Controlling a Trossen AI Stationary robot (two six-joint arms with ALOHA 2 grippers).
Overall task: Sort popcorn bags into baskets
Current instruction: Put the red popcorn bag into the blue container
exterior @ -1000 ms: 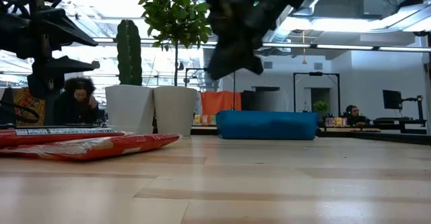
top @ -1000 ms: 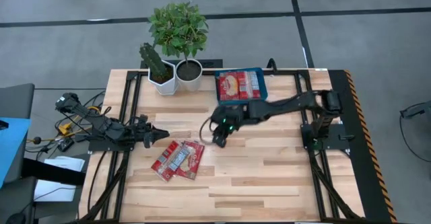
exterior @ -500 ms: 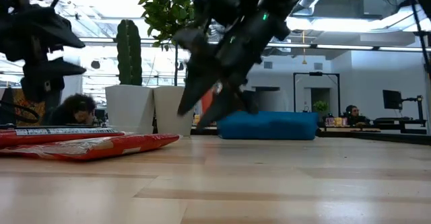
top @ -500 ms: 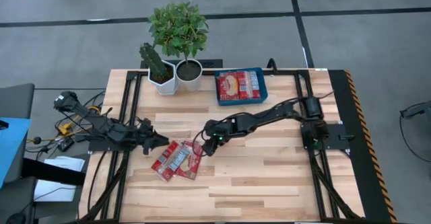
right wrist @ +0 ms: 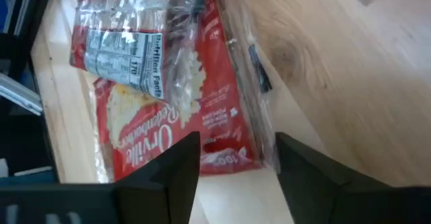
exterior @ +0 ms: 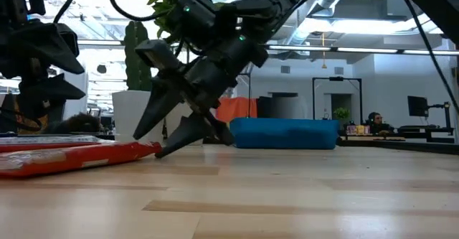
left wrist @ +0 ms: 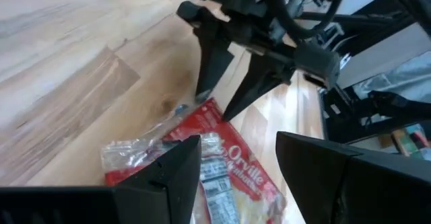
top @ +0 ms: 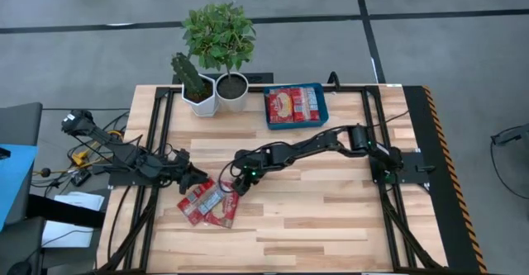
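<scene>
On the pale wooden plank tabletop (top: 331,217), the pile of flat red popcorn bags with yellow printed centres (top: 208,203) serves as the landmark.

Farthest left of the pile, the left gripper (top: 193,178) is held above the tabletop at the end of its dark arm, its tip just beside the pile's left edge. In the left wrist view its two dark fingers (left wrist: 168,177) stand apart with nothing between them, and the red bags (left wrist: 222,167) lie right beyond them.

The pile itself sits on the bare tabletop, a couple of bags overlapping, one showing a white nutrition label (right wrist: 128,49). In the low view the bags (exterior: 79,156) lie flat on the wood.

At the pile's right edge, the right gripper (top: 240,184) reaches down from its long dark arm, which stretches across from the right side. Its fingers are spread apart and angled downward, the tips at the tabletop right at the end of the nearest bag (exterior: 172,135). In the right wrist view the fingers (right wrist: 175,167) straddle the corner of a red bag (right wrist: 202,103) without being closed on it.

Behind the pile and to the right, well apart from it, stands the shallow blue rectangular tray (top: 322,114), with red popcorn bags (top: 291,104) already lying inside it. Behind the pile, left of the tray, two white plant pots (top: 216,93) stand side by side, one with a cactus and one with a leafy plant.
</scene>
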